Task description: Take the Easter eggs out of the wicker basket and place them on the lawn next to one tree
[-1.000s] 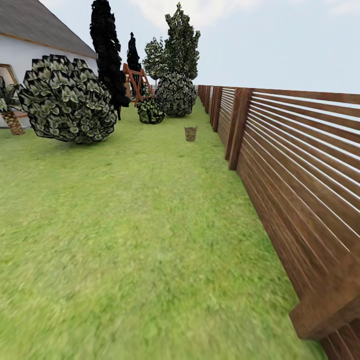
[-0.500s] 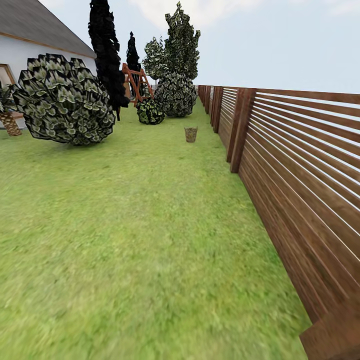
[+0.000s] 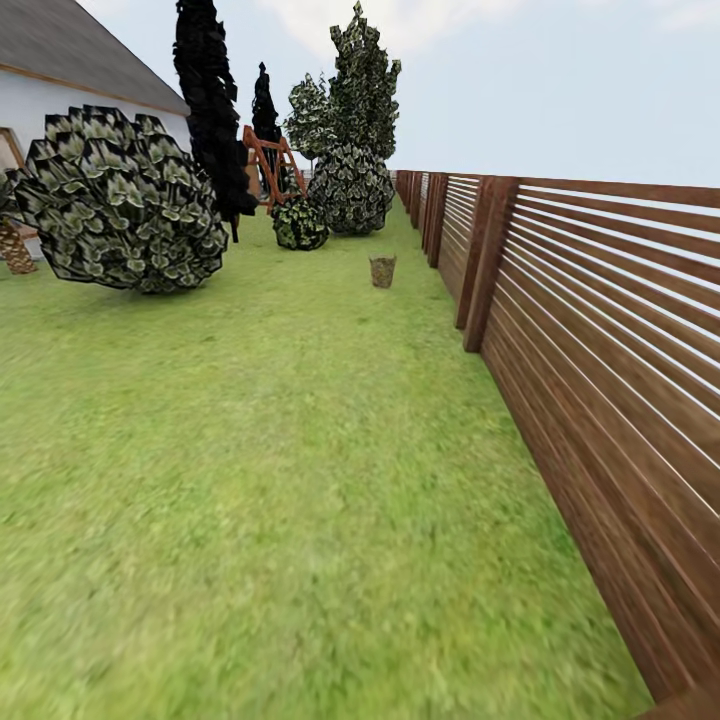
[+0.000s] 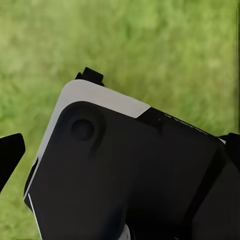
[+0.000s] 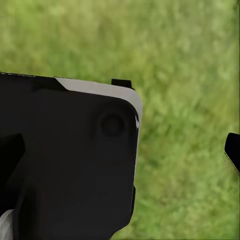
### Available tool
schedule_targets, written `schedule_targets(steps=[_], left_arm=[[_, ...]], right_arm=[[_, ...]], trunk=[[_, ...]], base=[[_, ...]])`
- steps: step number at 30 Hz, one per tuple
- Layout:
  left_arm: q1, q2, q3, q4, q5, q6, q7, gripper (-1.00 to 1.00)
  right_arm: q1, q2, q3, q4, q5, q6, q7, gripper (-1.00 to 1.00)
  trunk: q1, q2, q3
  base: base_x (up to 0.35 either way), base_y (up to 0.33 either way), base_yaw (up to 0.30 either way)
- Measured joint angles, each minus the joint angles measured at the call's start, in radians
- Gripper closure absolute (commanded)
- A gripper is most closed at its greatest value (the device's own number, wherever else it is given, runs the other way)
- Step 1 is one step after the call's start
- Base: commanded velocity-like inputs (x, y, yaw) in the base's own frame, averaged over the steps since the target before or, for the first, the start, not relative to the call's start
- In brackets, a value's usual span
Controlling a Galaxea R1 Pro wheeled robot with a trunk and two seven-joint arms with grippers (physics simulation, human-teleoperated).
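Observation:
Far ahead on the lawn [image 3: 260, 450] stands the small brown wicker basket [image 3: 382, 270], close to the fence. From this distance I cannot see into it, so the Easter eggs are hidden. A tree [image 3: 210, 100] with a blackish canopy rises at the back left, behind a big bush. In the left wrist view my left gripper [image 4: 120, 150] has its black fingertips [image 4: 10, 156] at opposite frame edges, open and empty over grass. My right gripper [image 5: 120, 152] is likewise open, one fingertip [image 5: 233, 152] at the frame edge.
A brown slatted fence [image 3: 600, 350] runs along the whole right side. A large round bush [image 3: 120, 200] sits at the left, smaller bushes [image 3: 300, 222] and a wooden frame [image 3: 265, 165] beyond. The white house [image 3: 60, 100] stands far left. Part of my own black-and-white body [image 4: 125, 170] lies under both wrist cameras.
The whole view has advanced along the fence: the near fence post at lower right has slid out of the picture and the big bush has drifted left. The basket looks barely larger.

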Motion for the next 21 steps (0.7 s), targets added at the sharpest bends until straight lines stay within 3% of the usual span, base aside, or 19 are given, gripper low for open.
schedule_targets(steps=[21], left_arm=[[0.000,0.000,0.000,0.000,0.000,0.000,0.000,-1.00]], right_arm=[[0.000,0.000,0.000,0.000,0.000,0.000,0.000,-1.00]], trunk=[[0.000,0.000,0.000]], base=[[0.333,0.000,0.000]])
